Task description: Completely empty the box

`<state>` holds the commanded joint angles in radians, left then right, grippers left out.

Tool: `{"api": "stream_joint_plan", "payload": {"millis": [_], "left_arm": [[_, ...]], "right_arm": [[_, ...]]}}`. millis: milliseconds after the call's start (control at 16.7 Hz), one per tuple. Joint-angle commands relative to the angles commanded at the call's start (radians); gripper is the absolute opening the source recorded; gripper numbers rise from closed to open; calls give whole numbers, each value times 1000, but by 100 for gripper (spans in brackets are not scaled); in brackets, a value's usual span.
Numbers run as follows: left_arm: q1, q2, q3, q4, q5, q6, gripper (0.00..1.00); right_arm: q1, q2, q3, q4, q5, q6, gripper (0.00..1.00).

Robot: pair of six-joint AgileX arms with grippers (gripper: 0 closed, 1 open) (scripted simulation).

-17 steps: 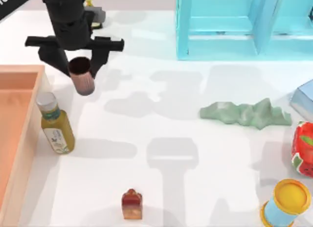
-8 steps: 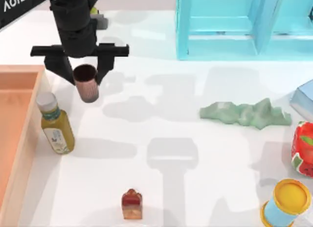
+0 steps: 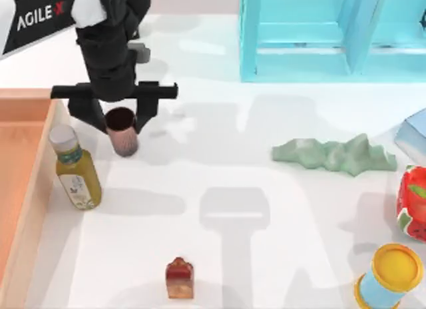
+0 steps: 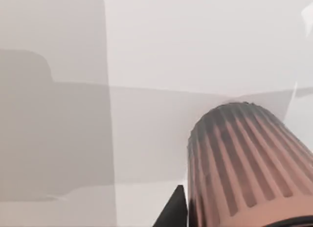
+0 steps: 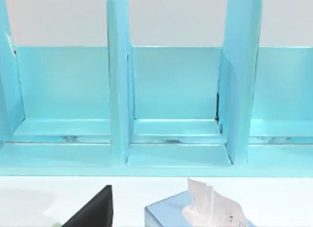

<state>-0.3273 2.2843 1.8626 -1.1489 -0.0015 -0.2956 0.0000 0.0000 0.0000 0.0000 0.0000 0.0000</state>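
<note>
The desk is the broad white surface carrying everything, and the step in hand looks like setting down a cup just lifted out of the box. To do it well, the left arm should lower until the cup's base sits flat on the desk, then spread its fingers straight apart and rise vertically, so the cup is not tipped or dragged toward the bottle beside it.

The box lies at the desk's left edge, partly cut off by the top view; the part of its flat floor that shows is bare, though I cannot tell whether anything is left in the hidden part. The light blue shelf cabinet stands at the far right, and in the right wrist view its compartments hold nothing. A tissue box sits before it with a sheet poking up.

The left hand hangs just right of the box's far corner, pinching the ribbed brown cup upright, opening up, near or at the desk; its inside looks dark and empty. The bottle stands just outside the box wall, capped. The right hand is parked facing the cabinet; I cannot tell its state.
</note>
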Motion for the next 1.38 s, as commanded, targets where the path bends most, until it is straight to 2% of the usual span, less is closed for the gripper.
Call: {"api": "stream_joint_plan", "payload": {"millis": [120, 900, 1380], "left_arm": [[0, 0, 0, 0, 0, 0, 0], [0, 0, 0, 0, 0, 0, 98], [0, 0, 0, 0, 0, 0, 100]], "right_arm": [[0, 0, 0, 0, 0, 0, 100], [0, 0, 0, 0, 0, 0, 100], [0, 0, 0, 0, 0, 0, 100]]}}
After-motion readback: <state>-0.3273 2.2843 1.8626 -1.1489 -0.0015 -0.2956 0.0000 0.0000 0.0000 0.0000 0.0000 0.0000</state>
